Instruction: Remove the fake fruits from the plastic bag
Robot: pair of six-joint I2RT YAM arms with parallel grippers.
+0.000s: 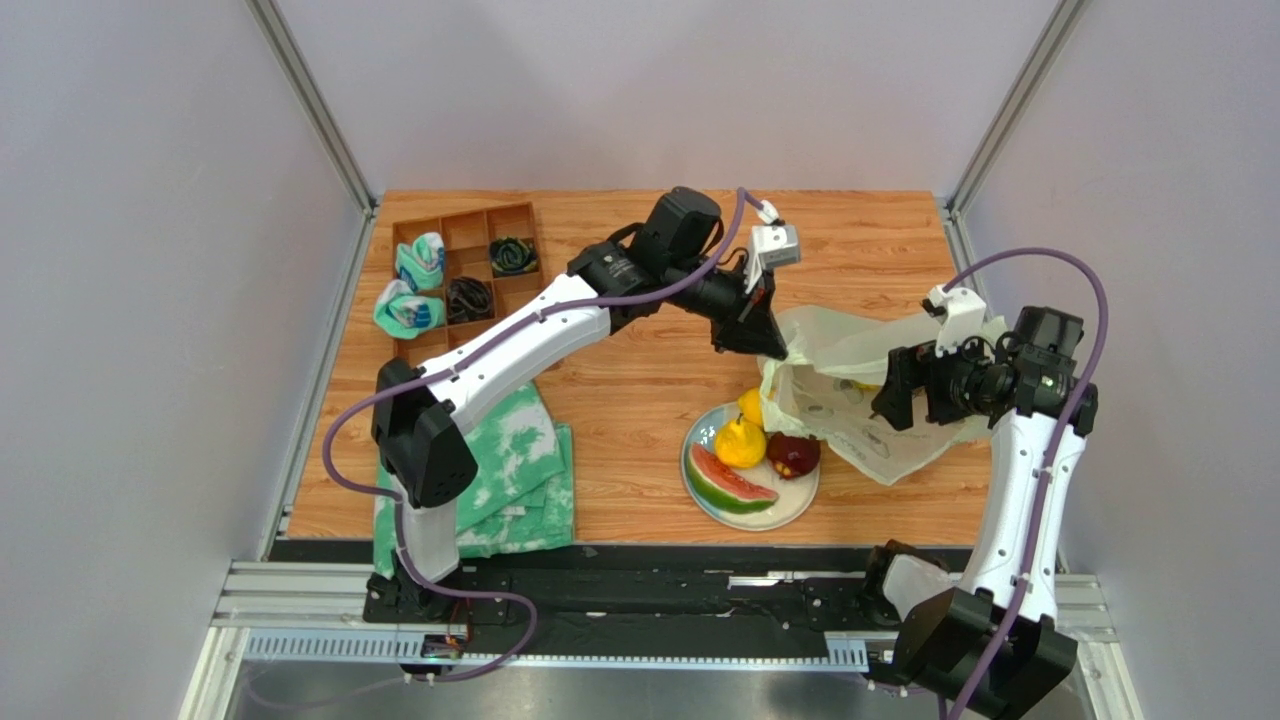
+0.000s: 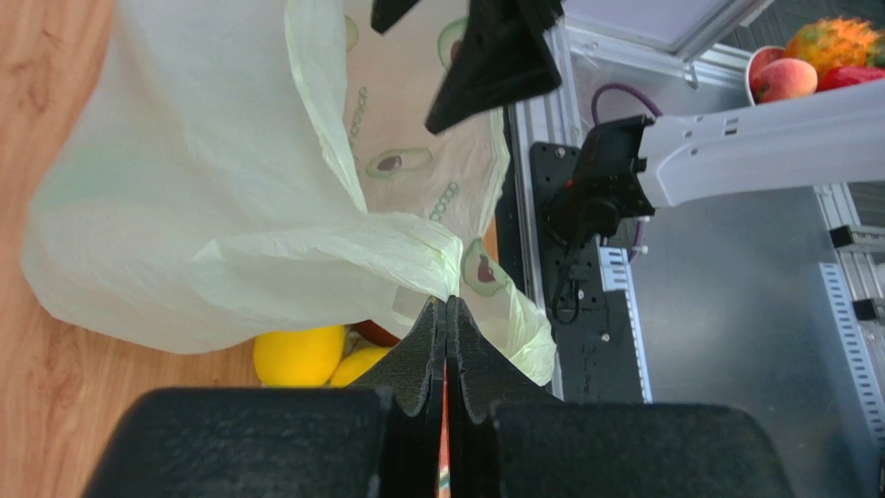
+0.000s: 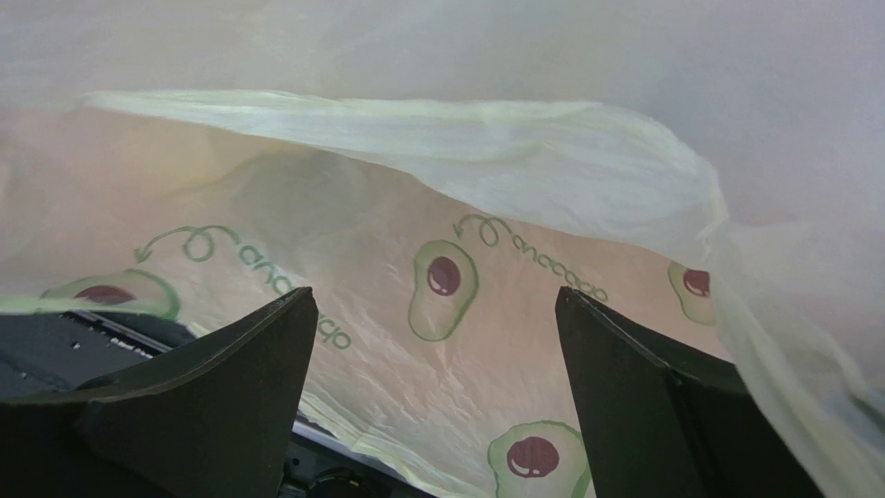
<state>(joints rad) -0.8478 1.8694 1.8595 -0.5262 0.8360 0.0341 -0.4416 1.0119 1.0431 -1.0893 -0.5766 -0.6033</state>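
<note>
The plastic bag (image 1: 864,398) sat raised and crumpled just right of the plate (image 1: 801,500), and its lower left edge hung at the plate's far right rim. Your left tool (image 1: 769,342) was beyond the plate, at the bag's top left corner. Its fingers were pressed together, pinching a fold of the bag's rim, which the left wrist view showed running into the closed tips (image 2: 447,311). Your right tool (image 1: 897,393) was on the side of the bag away from the plate, with its fingers spread wide and gripping nothing. In the right wrist view only the avocado-printed film of the bag (image 3: 436,259) showed between them.

On the plate lay the watermelon slice (image 1: 730,483), the yellow pear (image 1: 739,443), the lemon (image 1: 750,405) and the plum (image 1: 792,453), the plum closest to the bag. The plate rested on the worktop (image 1: 631,390), and a green-and-white cloth (image 1: 519,465) lay well to the plate's left.
</note>
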